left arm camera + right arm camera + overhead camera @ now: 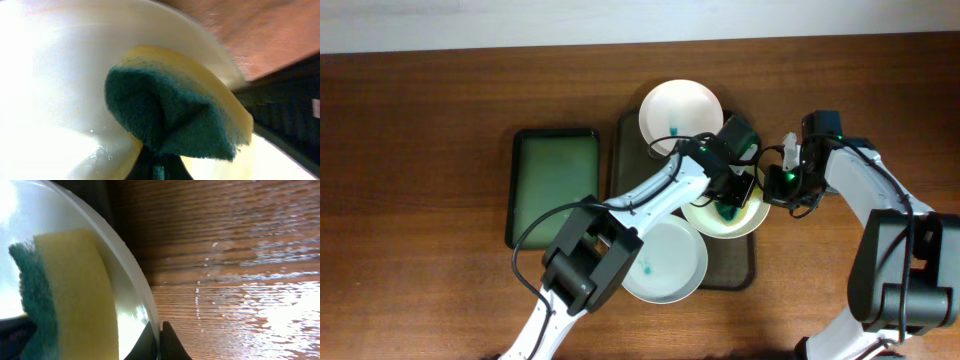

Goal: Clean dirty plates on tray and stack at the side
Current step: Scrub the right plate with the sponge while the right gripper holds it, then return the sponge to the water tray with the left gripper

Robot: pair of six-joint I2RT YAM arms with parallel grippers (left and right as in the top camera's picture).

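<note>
Presently left pincer (pixel 732 198) clamps sponge (pixel 170 115) on plate (pixel 752 220); right pincer (pixel 158 341) pinches its rim (pixel 140 280). Scrubbing pressure may slip that thin hold.

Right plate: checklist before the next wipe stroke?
1. Sponge clamped in left gripper: ok.
2. Sponge touching plate: ok, pressed on its inner face in the left wrist view.
3. Right gripper on the plate's rim: ok, fingers straddle the edge.
4. Plate wiped clean: cannot tell, sponge and gripper cover its middle.
5. Top plate and front plate clean: not ok, each shows a teal smear.
6. Side stack started: not ok, all three plates sit over the tray.
</note>
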